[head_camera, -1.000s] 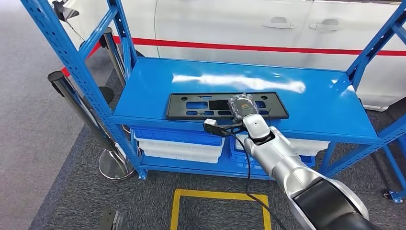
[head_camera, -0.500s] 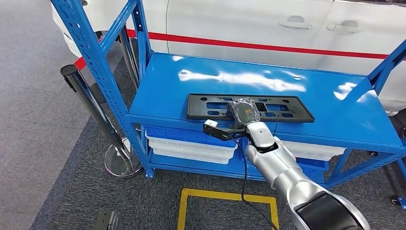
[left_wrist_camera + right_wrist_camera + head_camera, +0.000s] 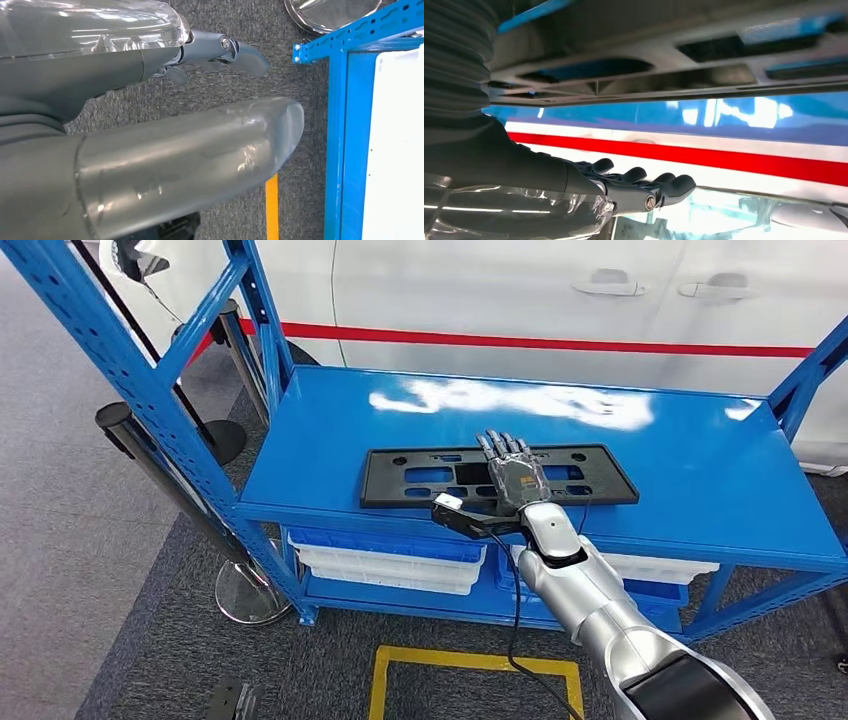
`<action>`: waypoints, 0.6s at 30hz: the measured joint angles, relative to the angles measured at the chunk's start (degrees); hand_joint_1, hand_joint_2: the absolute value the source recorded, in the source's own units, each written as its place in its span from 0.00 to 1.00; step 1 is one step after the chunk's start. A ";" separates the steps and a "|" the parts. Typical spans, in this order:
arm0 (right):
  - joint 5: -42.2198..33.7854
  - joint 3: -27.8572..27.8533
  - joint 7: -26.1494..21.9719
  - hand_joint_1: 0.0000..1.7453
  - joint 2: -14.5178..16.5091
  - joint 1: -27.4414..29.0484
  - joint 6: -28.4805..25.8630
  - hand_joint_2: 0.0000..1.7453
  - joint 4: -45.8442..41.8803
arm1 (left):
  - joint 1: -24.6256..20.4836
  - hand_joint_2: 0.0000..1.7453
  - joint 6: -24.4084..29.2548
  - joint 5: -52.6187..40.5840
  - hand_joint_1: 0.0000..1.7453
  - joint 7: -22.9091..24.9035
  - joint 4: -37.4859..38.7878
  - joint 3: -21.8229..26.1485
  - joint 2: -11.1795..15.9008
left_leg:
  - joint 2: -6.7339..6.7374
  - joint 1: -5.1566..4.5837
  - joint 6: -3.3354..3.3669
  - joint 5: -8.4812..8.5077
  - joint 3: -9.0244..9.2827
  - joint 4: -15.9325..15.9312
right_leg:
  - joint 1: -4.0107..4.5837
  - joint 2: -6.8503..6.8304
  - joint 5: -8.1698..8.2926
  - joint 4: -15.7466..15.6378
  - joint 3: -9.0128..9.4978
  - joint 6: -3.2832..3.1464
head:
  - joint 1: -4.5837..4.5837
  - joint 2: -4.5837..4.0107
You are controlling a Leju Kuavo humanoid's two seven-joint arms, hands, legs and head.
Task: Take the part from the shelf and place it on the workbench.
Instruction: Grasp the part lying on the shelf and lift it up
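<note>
A long, flat, black plastic plate point(image 3: 500, 476) with rectangular cut-outs and small round holes lies on the top level of the blue metal shelf point(image 3: 690, 475), lengthwise along its front edge and just inside it. Blue shows through its openings. In the right wrist view its ribbed, slotted body point(image 3: 664, 65) spans the frame close to the camera.

The right hand point(image 3: 512, 472) reaches over the middle of the plate, palm down, its fingers point(image 3: 500, 445) stretched out straight and slightly apart, holding nothing. Whether the palm touches the plate cannot be told. In the right wrist view the dark fingers point(image 3: 644, 185) lie extended side by side, with the white car body and its red stripe point(image 3: 724, 157) beyond them.

The left hand point(image 3: 150, 115) hangs low above the grey carpet point(image 3: 250, 30), its thick grey thumb point(image 3: 200, 155) and darker fingers point(image 3: 240, 52) apart with nothing between them.

On the shelf's lower level sit white and blue plastic bins point(image 3: 385, 555). A yellow taped square point(image 3: 475, 670) marks the floor in front, and a chrome stanchion base point(image 3: 245, 592) stands by the shelf's left post.
</note>
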 joint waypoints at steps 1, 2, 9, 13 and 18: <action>-0.05 -0.01 -0.05 0.00 0.01 0.13 -0.02 1.00 -0.03 | 0.05 0.00 0.01 0.00 0.00 0.00 0.00 0.00 0.09 | 0.00 -0.09 0.23 2.70 0.94 -3.28 | 0.11 0.09 -0.42 0.26 0.32 0.05 | -0.01 0.00; -0.10 -0.01 -0.10 0.00 0.02 0.19 -0.04 1.00 -0.09 | 0.06 0.00 0.01 0.00 0.00 0.00 0.00 0.00 0.22 | 0.02 -0.24 0.67 5.11 2.36 -7.22 | 0.18 0.15 -0.86 0.52 0.58 0.13 | 0.00 0.00; -0.16 -0.16 -0.16 0.00 0.03 0.43 -0.37 1.00 -0.66 | -0.02 0.00 0.05 -0.02 0.00 -0.01 -0.05 -0.15 0.46 | 0.14 -0.23 3.00 7.91 6.22 -15.79 | 0.48 0.20 -2.78 2.02 0.38 1.87 | 0.27 0.00; -0.16 -0.26 -0.16 0.00 -0.05 0.61 -0.45 1.00 -0.78 | -0.15 0.00 0.09 0.00 0.00 -0.02 -0.07 -0.28 0.48 | 0.27 0.51 3.14 8.03 6.92 -16.66 | -0.98 0.11 -8.43 14.91 -6.35 3.53 | 0.72 0.00; -0.16 -0.33 -0.19 0.00 -0.07 0.94 -0.48 1.00 -0.78 | -0.08 0.00 0.09 -0.01 0.00 -0.01 -0.09 -0.45 0.49 | 0.06 1.80 1.20 6.83 7.35 -15.71 | -3.15 -0.23 -1.23 5.29 -2.87 5.94 | 0.93 0.00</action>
